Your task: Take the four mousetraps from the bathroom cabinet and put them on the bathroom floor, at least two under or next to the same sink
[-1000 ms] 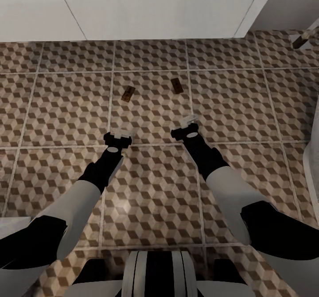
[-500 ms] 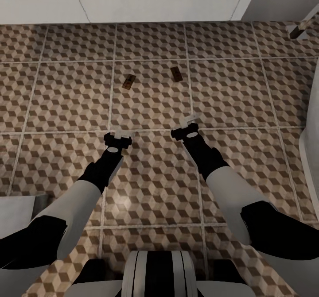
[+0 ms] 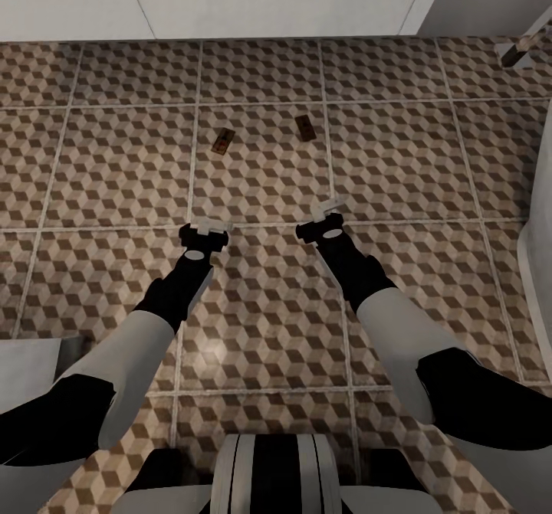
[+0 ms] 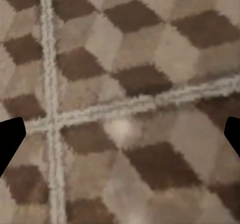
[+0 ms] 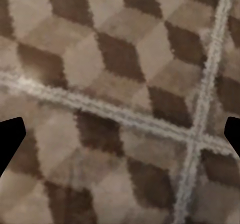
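My left gripper [image 3: 205, 228] hangs low over the bathroom floor [image 3: 429, 169], fingers spread wide w/ nothing between them; in the left wrist view the two dark tips sit at opposite edges and only tile and a grout crossing show in the gap. Right gripper [image 3: 328, 209] is the same: jaws apart, empty, pointed down at the cube-pattern tile, a grout crossing under it in its wrist view. Both arms reach fwd and down side by side, each gripper roughly in line w/ one trap beyond it, which I read as the pose for setting small flat things down rather than dropping them.

Just beyond the grippers lie two mousetraps: the left mousetrap [image 3: 223, 140] and the right mousetrap [image 3: 306, 127], flat on the same big tile, near each other but not touching, each a bit skewed. Neither gripper touches them. Past them a white panel [image 3: 268, 1] meets the floor; prob the base of a fixture, can't tell which from here, so I can't confirm these count as next to the sink.

Judgement: two of four look placed, both on one floor surface. Other two not accounted for here, so next up is prob a trip back to the cabinet w/ empty grippers.
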Motion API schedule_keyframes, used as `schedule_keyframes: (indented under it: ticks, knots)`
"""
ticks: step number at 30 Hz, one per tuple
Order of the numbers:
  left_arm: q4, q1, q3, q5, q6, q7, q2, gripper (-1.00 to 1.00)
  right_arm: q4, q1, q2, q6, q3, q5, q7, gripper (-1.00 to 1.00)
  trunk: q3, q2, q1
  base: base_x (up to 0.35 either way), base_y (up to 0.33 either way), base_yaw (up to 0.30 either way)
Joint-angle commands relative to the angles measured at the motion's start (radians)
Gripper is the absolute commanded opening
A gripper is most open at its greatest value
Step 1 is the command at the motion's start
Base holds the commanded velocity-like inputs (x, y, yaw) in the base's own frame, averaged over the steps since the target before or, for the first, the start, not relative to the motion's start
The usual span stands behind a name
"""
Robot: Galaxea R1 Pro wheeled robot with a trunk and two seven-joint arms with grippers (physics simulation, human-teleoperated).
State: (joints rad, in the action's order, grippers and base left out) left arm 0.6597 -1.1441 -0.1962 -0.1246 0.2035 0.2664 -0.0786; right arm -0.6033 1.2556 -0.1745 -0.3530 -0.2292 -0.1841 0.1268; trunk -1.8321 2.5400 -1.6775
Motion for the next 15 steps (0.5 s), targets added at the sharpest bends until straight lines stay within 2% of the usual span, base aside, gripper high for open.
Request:
schedule_keyframes:
  ticks: [1,3,15]
  knots:
    - [0.002,0.0,-0.003,-0.01,0.009,0.005,0.001,1.0,-0.001,0.0,0.0,-0.008,-0.002,-0.008,0.003,1.0,0.0,0.0,0.0,0.0,0.0,0.0]
    - [0.002,0.0,-0.003,-0.01,0.009,0.005,0.001,1.0,-0.001,0.0,0.0,-0.008,-0.002,-0.008,0.002,1.0,0.0,0.0,0.0,0.0,0.0,0.0]
    - [-0.002,0.0,-0.003,-0.01,0.011,0.005,0.001,1.0,-0.001,0.0,0.0,-0.007,-0.002,-0.007,0.002,1.0,0.046,-0.003,0.006,0.0,0.0,0.0]
